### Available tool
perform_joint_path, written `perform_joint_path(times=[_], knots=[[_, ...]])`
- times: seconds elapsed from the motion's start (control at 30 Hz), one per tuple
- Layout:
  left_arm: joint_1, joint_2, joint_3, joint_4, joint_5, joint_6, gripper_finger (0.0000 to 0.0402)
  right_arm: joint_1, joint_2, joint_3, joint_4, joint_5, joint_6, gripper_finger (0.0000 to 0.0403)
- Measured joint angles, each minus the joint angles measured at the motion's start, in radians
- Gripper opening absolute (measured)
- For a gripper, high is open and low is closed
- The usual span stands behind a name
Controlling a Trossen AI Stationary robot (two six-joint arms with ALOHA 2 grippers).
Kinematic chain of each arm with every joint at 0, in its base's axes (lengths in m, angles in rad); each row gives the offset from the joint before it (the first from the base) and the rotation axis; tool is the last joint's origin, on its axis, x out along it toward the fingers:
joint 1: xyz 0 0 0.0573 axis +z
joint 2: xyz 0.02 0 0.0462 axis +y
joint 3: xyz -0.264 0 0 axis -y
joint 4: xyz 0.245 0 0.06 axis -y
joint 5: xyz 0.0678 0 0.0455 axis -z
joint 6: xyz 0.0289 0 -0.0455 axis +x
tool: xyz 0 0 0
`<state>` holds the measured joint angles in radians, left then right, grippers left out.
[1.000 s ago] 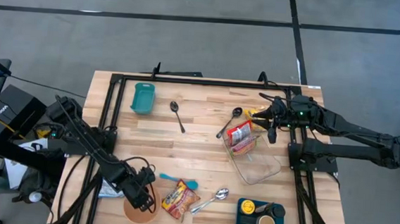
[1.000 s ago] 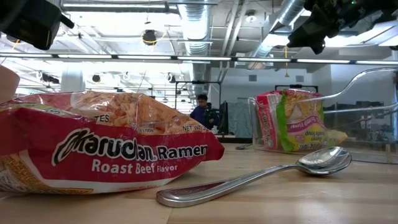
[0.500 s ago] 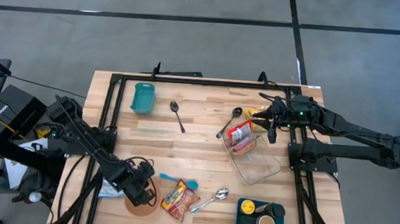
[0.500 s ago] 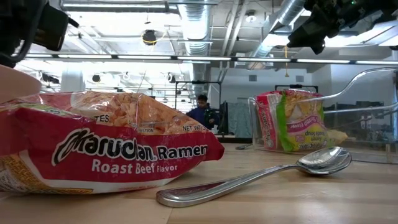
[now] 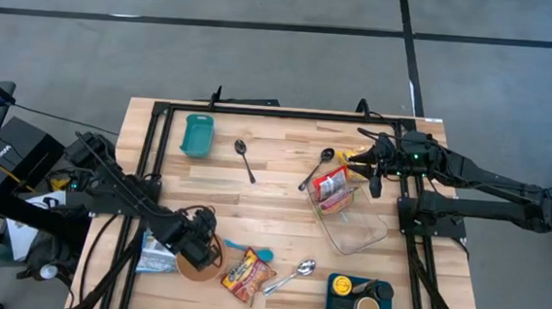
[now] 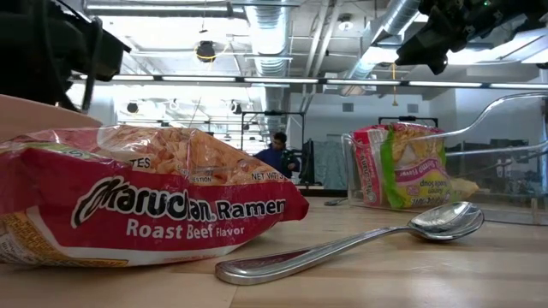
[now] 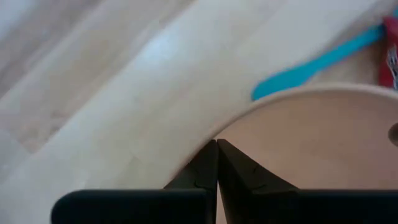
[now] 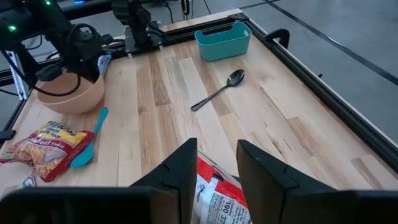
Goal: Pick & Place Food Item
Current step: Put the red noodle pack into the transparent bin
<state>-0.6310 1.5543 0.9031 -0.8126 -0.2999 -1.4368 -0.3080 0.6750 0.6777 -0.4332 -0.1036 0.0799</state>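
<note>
1. The left gripper [image 5: 199,249] is fully closed, its fingers pinching the rim of a round tan plastic bowl [image 5: 193,262] near the table's front left edge.
2. The right gripper [image 8: 214,163] hovers over the clear glass rectangular dish [image 5: 357,226], fingers partly apart, with nothing visibly between them.
3. Risk: the bowl is held by a thin rim pinch only; it could twist or slip out if swung quickly, and it could nudge the blue plastic spoon [image 5: 247,250] just beside it.
4. The red crinkled Maruchan ramen packet [image 5: 247,273] lies flat on the wooden table [image 5: 274,188], beside the bowl and touching a steel spoon [image 5: 292,274].
5. A second red ramen packet [image 5: 331,189] leans upright inside the dish.
</note>
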Motion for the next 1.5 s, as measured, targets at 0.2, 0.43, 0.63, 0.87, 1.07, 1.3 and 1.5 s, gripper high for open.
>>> perform_joint_path(times=[0.2, 0.43, 0.63, 0.87, 1.07, 1.3, 1.5], knots=[[0.034, -0.001, 0.0, -0.026, -0.052, 0.0, 0.0, 0.0, 0.0, 0.0, 0.0, 0.0, 0.0, 0.0107], [0.077, -0.001, 0.0, -0.03, -0.113, 0.032, 0.0, 0.0, 0.0, 0.0, 0.0, 0.0, 0.0, 0.0107], [0.122, -0.001, 0.0, -0.029, -0.129, 0.116, 0.0, 0.0, 0.0, 0.0, 0.0, 0.0, 0.0, 0.0107], [0.139, -0.001, 0.0, -0.027, -0.128, 0.171, 0.0, 0.0, 0.0, 0.0, 0.0, 0.0, 0.0, 0.0107], [0.117, -0.037, -0.001, -0.018, -0.119, 0.177, 0.0, 0.0, 0.0, 0.0, 0.0, 0.0, 0.0, 0.0107], [0.061, -0.153, -0.001, 0.05, -0.121, 0.206, 0.0, 0.0, 0.0, 0.0, 0.0, 0.0, 0.0, 0.0107], [-0.014, -0.227, 0.0, 0.323, -0.124, 0.422, 0.0, 0.0, 0.0, 0.0, -0.001, 0.0, 0.0, 0.0107]])
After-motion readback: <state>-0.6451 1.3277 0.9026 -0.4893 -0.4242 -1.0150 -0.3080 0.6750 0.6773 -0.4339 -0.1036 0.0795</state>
